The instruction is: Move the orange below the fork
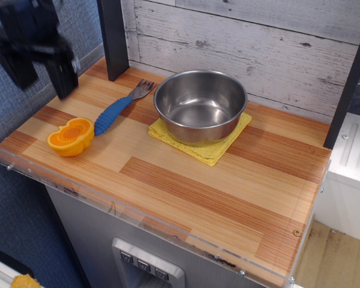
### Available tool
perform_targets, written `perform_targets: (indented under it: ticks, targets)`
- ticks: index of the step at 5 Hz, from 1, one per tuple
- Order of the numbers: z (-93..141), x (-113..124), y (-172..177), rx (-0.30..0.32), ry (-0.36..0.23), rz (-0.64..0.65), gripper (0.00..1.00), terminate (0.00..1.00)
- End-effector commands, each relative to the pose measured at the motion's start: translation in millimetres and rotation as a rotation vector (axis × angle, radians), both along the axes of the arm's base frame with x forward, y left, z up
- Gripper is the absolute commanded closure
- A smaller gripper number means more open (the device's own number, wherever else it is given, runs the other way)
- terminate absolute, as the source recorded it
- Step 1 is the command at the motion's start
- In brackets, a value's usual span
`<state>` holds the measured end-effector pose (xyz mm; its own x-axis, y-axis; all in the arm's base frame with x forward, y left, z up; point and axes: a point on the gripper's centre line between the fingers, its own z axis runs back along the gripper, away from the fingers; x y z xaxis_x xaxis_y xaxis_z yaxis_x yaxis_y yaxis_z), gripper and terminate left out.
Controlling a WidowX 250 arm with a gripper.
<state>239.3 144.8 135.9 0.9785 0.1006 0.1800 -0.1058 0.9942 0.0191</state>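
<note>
Orange (71,136): on the bench (186,192), cut face up, at 8 o'clock of the fork (119,108), just beside its blue handle end; touching or apart cannot be told.
Fork: flat, tines toward 1 o'clock.
Bowl (200,105): steel, on a yellow cloth (211,150), at 3 o'clock of the fork.
Hand (41,73): blurred, raised at 11 o'clock of the orange, fingers spread, holding nothing.

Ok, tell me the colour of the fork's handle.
Blue, ribbed plastic; the fork has a silver tined head. It shows clearly in the observation.image view, the only one.
</note>
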Motion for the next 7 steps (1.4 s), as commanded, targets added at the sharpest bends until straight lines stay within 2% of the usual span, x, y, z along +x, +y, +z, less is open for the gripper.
perform_targets:
  ticks: [1, 2, 3, 4, 6, 7]
  targets:
    - [43, -6, -20, -0.013, -0.062, -0.009, 0.0, 0.0]
    - [39, 1, -29, -0.048, -0.048, -0.058, 0.0, 0.0]
    - [24, 18, -38, -0.059, 0.004, -0.094, 0.0, 0.0]
    - [11, 27, -46, -0.058, 0.019, -0.105, 0.0, 0.0]
    - [6, 36, -54, -0.004, 0.021, -0.1, 0.0, 0.0]
    - [4, 36, -59, 0.041, 0.045, -0.065, 0.0, 0.0]
